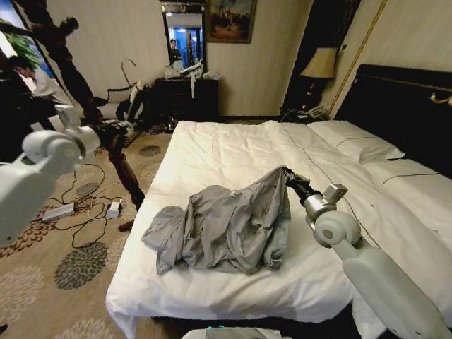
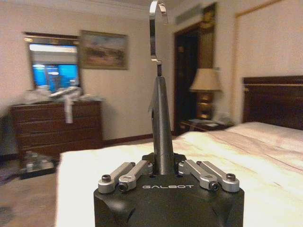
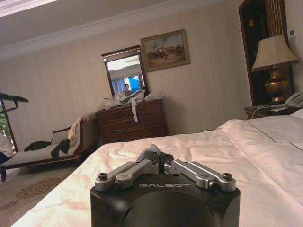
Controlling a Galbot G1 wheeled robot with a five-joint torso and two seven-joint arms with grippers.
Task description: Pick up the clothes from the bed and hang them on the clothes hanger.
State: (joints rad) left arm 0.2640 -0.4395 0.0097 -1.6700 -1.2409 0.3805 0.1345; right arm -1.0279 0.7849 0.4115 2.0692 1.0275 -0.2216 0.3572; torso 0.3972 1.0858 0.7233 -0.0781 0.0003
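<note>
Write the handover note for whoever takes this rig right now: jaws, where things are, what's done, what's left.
Left gripper: jaws shut on the clothes hanger, held upright, hook on top, off the bed's left side near the coat stand.
Right gripper: jaws shut on a pinch of the grey shirt, at its raised edge on the bed; the arm reaches in from the right.
Shirt: crumpled heap on the near middle of the duvet, most of it resting on the bedding.
Done: hanger in hand, shirt gripped.
Left: lift the shirt clear and get it onto the hanger.
</note>
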